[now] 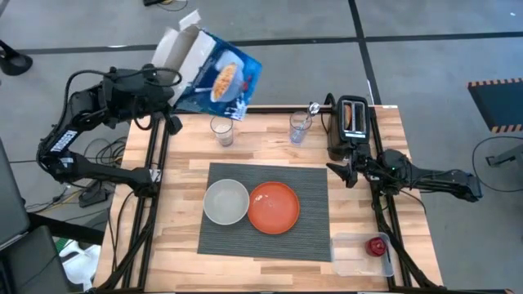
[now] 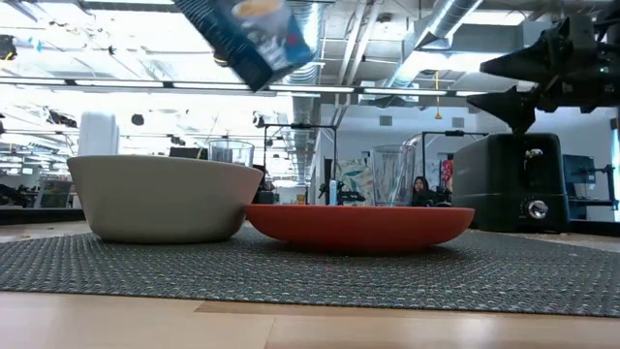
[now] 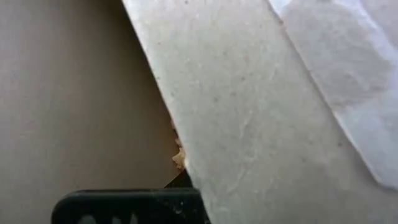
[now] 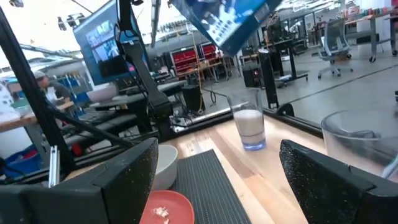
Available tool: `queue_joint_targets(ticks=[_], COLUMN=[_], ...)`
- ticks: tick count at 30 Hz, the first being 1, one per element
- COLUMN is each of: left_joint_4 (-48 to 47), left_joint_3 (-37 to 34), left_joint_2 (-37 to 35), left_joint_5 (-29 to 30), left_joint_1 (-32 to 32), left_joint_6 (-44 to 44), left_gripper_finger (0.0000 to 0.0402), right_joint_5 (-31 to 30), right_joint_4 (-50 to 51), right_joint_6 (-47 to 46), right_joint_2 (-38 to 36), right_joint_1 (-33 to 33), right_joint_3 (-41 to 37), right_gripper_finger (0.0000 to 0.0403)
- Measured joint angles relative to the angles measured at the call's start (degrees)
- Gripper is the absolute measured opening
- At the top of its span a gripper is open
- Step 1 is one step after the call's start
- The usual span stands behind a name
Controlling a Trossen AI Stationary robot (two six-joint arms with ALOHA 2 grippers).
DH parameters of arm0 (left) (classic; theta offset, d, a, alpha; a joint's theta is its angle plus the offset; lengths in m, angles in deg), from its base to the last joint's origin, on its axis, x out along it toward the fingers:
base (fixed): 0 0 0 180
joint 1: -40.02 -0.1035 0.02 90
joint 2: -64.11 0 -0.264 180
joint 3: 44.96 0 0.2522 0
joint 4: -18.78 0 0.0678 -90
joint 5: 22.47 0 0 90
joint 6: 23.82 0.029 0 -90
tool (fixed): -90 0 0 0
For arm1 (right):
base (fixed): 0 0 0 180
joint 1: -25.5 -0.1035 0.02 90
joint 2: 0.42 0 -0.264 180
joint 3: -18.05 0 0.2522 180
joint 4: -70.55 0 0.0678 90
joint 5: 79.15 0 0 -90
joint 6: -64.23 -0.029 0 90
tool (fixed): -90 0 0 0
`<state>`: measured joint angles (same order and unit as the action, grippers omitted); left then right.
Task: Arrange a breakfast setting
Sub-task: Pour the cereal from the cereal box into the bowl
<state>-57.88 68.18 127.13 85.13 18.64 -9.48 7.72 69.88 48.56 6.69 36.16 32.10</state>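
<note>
Table (image 1: 188, 261): one bowl (image 1: 225, 202), one plate (image 1: 274, 207), two glasses (image 1: 221, 131).

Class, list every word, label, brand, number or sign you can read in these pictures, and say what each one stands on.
None can be read.
Blue cereal box, held up by the left gripper: its printing is too blurred to read.
Black toaster: no readable marking.
Monitor in the room behind: its screen content is too small to read.
Left gripper's black part: pale marks cut off at the edge, unreadable.
</note>
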Motion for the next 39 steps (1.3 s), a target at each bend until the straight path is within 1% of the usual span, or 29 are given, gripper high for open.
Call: queue_joint_targets(ticks=[7, 11, 17, 22, 30, 34, 39], left_joint_4=[5.8, 7.5, 10.7, 13.4, 14.6, 15.8, 18.3], left_joint_3=[-0.1, -0.3, -0.3, -0.3, -0.3, -0.3, -0.3], left_joint_2=[1.3, 3.1, 6.1, 8.6, 11.8, 12.2, 12.2], left_joint_5=[-0.9, -0.9, -0.6, 2.4, 2.6, 2.6, 2.7], left_joint_1=[8.3, 12.5, 18.1, 22.8, 25.6, 26.1, 26.8], left_joint_6=[1.6, 1.8, 2.9, 4.1, 4.5, 4.2, 4.5], left_gripper_finger=[0.0, 0.0, 0.0, 0.0, 0.0, 0.0, 0.0], right_joint_5=[0.1, 0.4, 1.8, 2.7, 9.1, 9.5, 9.8], right_joint_4=[-4.3, -6.8, -12.0, -17.8, -33.2, -37.3, -47.1], right_joint_6=[-1.7, -2.0, -2.0, -1.8, 1.0, 2.5, 3.6], right_joint_2=[0.1, 1.5, 6.5, 12.1, 22.8, 27.9, 34.6], right_joint_1=[0.0, 0.0, 0.0, 0.0, 0.0, 0.1, 0.1], right_joint_3=[0.0, 0.0, 0.0, 0.0, 0.2, 1.2, 1.3], right_gripper_finger=[0.0362, 0.0362, 0.0361, 0.0361, 0.0361, 0.0361, 0.0361])
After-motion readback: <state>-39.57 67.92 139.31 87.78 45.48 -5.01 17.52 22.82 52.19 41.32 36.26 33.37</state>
